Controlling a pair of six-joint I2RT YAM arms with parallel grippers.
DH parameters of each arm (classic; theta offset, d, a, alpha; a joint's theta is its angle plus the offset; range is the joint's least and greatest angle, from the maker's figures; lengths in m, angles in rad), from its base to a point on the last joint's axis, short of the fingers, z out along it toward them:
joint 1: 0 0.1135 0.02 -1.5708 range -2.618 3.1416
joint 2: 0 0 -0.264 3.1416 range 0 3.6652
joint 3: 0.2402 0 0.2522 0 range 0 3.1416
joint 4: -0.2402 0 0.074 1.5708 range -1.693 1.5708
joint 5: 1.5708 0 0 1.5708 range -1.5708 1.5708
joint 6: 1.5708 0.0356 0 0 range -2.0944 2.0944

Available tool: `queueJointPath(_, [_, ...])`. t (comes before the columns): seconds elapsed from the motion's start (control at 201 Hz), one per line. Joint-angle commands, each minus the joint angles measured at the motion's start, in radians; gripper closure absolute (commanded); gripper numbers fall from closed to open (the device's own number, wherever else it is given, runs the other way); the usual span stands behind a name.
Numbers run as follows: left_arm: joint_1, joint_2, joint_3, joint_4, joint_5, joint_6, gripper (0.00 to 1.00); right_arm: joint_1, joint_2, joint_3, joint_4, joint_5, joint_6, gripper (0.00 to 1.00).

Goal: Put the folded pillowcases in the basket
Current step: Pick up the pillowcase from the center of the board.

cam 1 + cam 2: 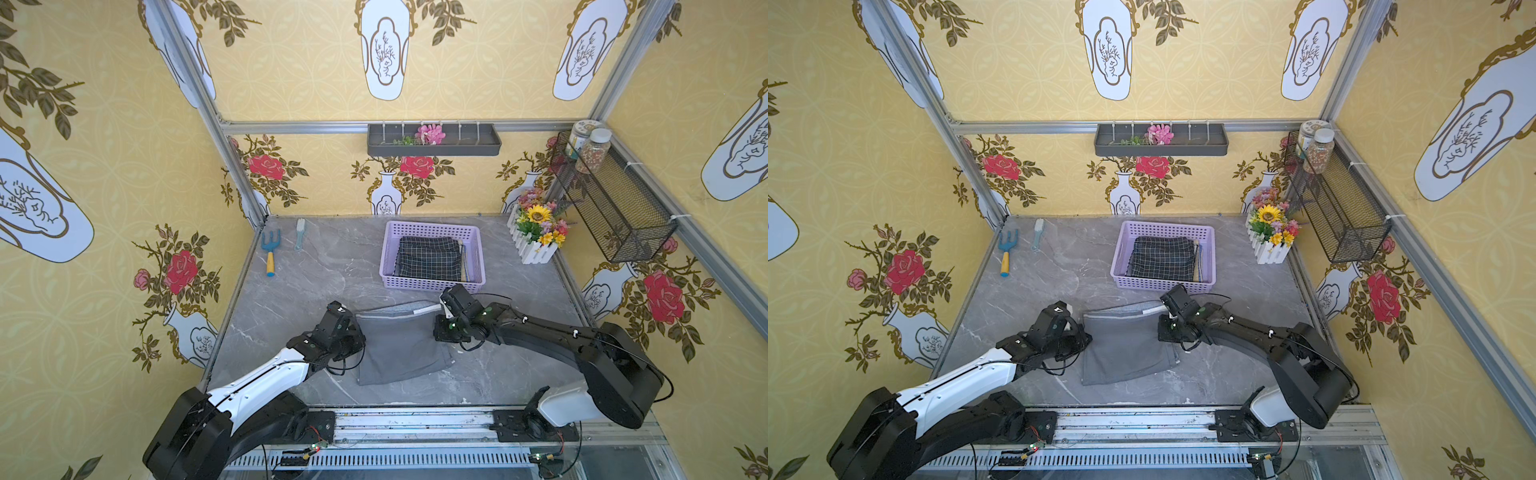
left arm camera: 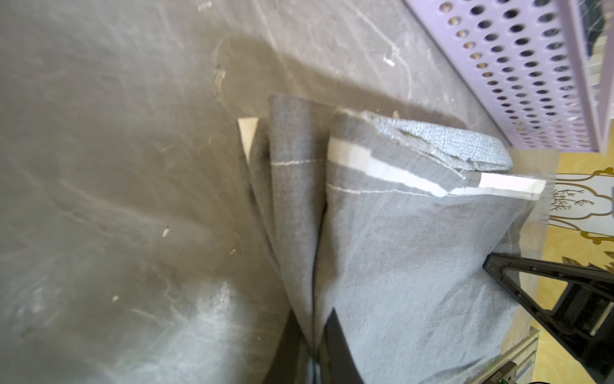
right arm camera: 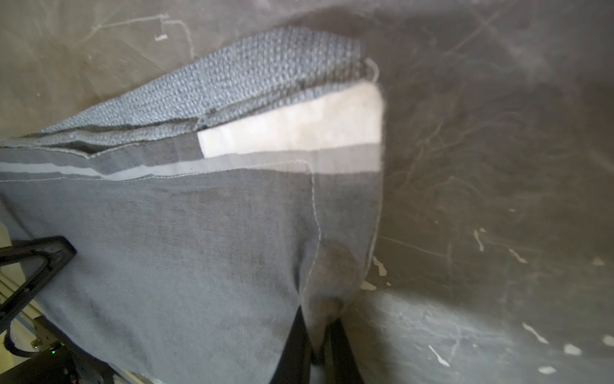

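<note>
1. Two sets of fingers grip one grey folded pillowcase (image 1: 399, 349): the left fingers (image 2: 337, 345) are clamped on its left side edge, and the right fingers (image 3: 292, 349) are clamped on its right side edge.
2. The pillowcase lies on the grey marbled desk (image 1: 311, 282) between the two arms, just near of the basket (image 1: 432, 286) and outside it. Its far edge looks lifted and its near part rests flat.
3. The lilac basket sits toward the far middle of the desk with a dark checked cloth (image 1: 430, 257) inside.
4. A blue hand rake (image 1: 270, 249) and a brush (image 1: 300, 235) lie far left, and a flower box (image 1: 536, 232) stands far right.
</note>
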Motion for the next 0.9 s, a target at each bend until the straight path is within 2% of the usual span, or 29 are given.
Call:
queueJointPath(0.0, [0.002,-0.022,0.025,-0.06,-0.034,0.006,1.0,0.0,-0.035,0.019,-0.049,0.038,-0.009,1.0])
queueJointPath(0.329, [0.009,-0.067,0.156,-0.175,-0.06,0.066,1.0,-0.006,-0.135,0.097,-0.118,0.072,-0.037,1.0])
queueJointPath(0.538, [0.023,-0.055,0.234,-0.182,-0.063,0.124,1.0,-0.055,-0.183,0.132,-0.141,0.062,-0.066,1.0])
queueJointPath(0.713, [0.04,-0.006,0.315,-0.148,-0.058,0.18,1.0,-0.134,-0.202,0.154,-0.139,0.014,-0.098,1.0])
queueJointPath(0.892, [0.062,0.106,0.449,-0.104,-0.029,0.254,1.0,-0.195,-0.2,0.199,-0.144,-0.008,-0.129,1.0])
